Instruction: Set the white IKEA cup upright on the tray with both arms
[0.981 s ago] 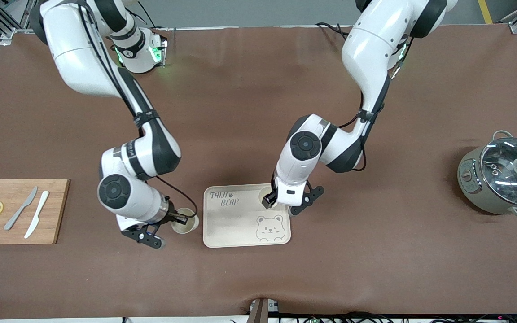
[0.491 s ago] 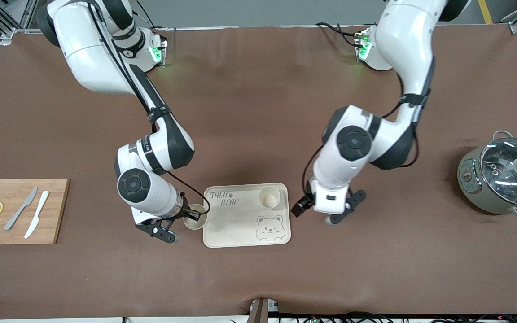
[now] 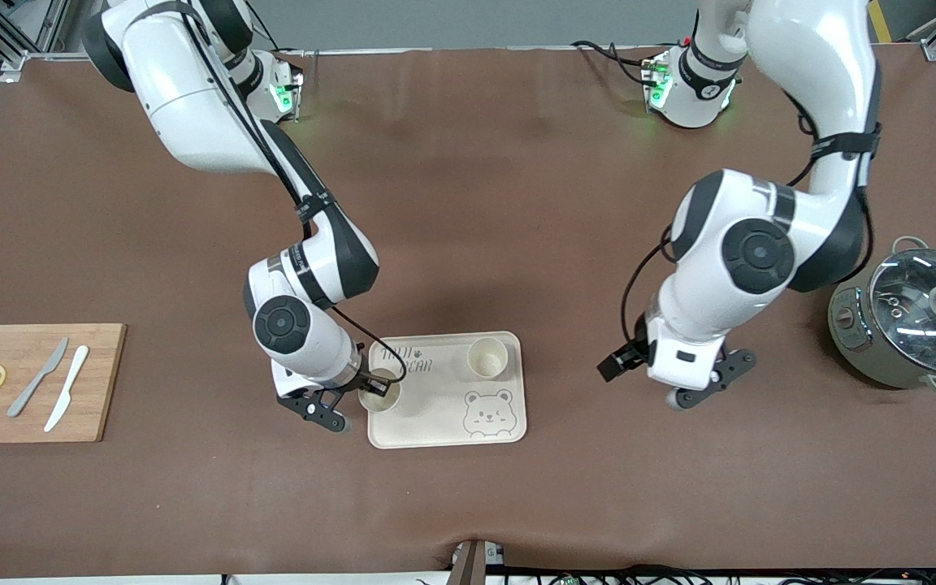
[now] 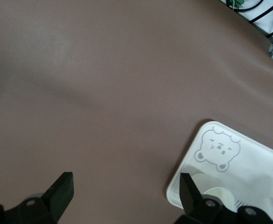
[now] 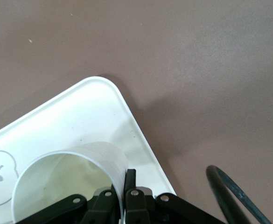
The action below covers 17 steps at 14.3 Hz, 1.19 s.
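Note:
The cream-white tray (image 3: 435, 422) with its bear face lies near the front camera at mid table. One white cup (image 3: 487, 357) stands upright on it, free of both grippers. My right gripper (image 3: 370, 387) is shut on the rim of a second white cup (image 3: 381, 392), upright over the tray's end toward the right arm. In the right wrist view the gripper (image 5: 127, 186) pinches the cup wall (image 5: 71, 172) above the tray (image 5: 80, 112). My left gripper (image 3: 616, 370) is open and empty over bare table beside the tray. The left wrist view shows its spread gripper (image 4: 124, 189) and the tray (image 4: 253, 163).
A wooden cutting board (image 3: 102, 390) with two knives and lemon slices lies at the right arm's end. A grey pot with a glass lid (image 3: 911, 317) stands at the left arm's end. The table has a brown cover.
My left gripper drew away toward the left arm's end. My right gripper carried its cup from beside the tray to over the tray's end.

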{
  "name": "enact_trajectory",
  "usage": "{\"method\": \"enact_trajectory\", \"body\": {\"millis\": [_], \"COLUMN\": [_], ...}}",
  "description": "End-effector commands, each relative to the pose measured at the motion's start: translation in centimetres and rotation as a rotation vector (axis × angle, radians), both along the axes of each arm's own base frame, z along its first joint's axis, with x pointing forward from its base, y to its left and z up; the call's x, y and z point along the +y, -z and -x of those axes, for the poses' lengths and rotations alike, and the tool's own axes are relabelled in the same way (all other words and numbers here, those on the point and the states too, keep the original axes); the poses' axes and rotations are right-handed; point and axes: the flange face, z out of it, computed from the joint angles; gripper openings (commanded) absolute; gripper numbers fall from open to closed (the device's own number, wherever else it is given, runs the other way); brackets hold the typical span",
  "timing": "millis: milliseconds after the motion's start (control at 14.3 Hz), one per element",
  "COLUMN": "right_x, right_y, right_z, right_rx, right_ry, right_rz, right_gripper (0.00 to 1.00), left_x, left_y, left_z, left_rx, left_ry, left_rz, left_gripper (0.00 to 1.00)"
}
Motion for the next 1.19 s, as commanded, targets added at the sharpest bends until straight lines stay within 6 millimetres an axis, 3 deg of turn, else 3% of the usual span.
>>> {"method": "enact_trajectory", "body": {"millis": [0,350,771,841,981,1121], "right_x": [-0.3,-0.1,0.0,-0.2,-0.3,-0.2], "right_y": [1.1,3.2,3.3,3.3,3.2,3.2], "right_z": [-0.1,0.3,0.3,0.2,0.1,0.2], "right_rx": [-0.023,-0.024,-0.023,-0.022,-0.023,-0.024], "right_ry": [0.01,0.006,0.009,0.012,0.014,0.008], "right_rz": [0.025,0.031,0.028,0.029,0.027,0.03], "right_gripper": [0.0,0.0,0.03,0.23,1.0,1.0], "left_x": [4.5,11.6,18.8,20.0,21.7,22.9], "left_y": [-2.5,-6.4,-10.8,-11.6,-13.1,-14.5], "left_z": [1.7,2.1,3.8,4.1,4.8,5.5], "left_rx": [0.005,0.024,0.038,0.032,0.026,0.015], "left_ry": [0.078,0.206,0.355,0.37,0.402,0.419], "left_rz": [-0.031,-0.045,-0.05,-0.052,-0.053,-0.056], "left_gripper": [1.0,1.0,1.0,1.0,1.0,1.0]}}
